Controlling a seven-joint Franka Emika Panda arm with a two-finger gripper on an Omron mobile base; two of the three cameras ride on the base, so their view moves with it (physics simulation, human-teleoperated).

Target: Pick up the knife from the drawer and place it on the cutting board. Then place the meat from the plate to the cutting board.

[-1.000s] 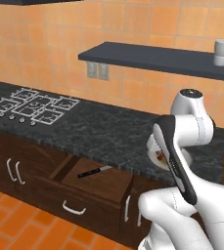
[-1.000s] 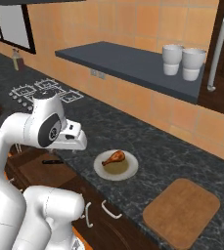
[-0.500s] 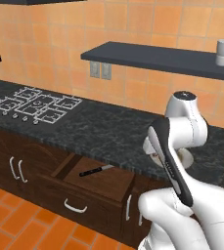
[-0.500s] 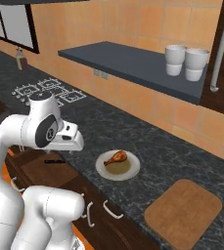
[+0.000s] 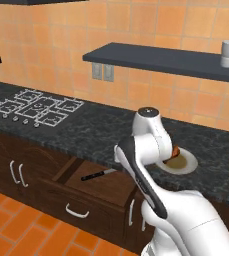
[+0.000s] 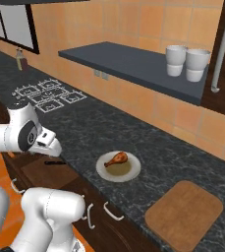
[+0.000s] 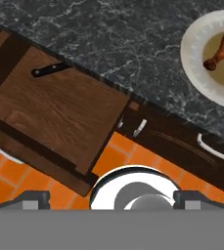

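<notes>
The drawer point(image 7: 69, 117) stands pulled open, with a lighter brown inside. Inside it lies the knife point(image 7: 50, 70), at the back by the counter edge; its black handle shows and the blade is mostly tucked under the counter. The knife point(image 5: 98, 174) is also visible in the drawer point(image 5: 106, 189) from the left. My gripper point(image 7: 112, 199) hangs high above the drawer's front, open and holding nothing. The meat point(image 6: 116, 159) rests on the plate point(image 6: 133, 172) on the counter. To the right lies the bare cutting board point(image 6: 184, 215).
A gas hob point(image 5: 36, 106) sits on the dark stone counter to the left. A wall shelf point(image 6: 133, 64) carries white cups point(image 6: 187, 61). Below the counter are cabinet fronts with silver handles point(image 7: 213, 149) and an orange tiled floor point(image 7: 118, 151).
The arm has swung left and lower, away from the plate side and over the open drawer. Knife, meat and board have stayed put.
</notes>
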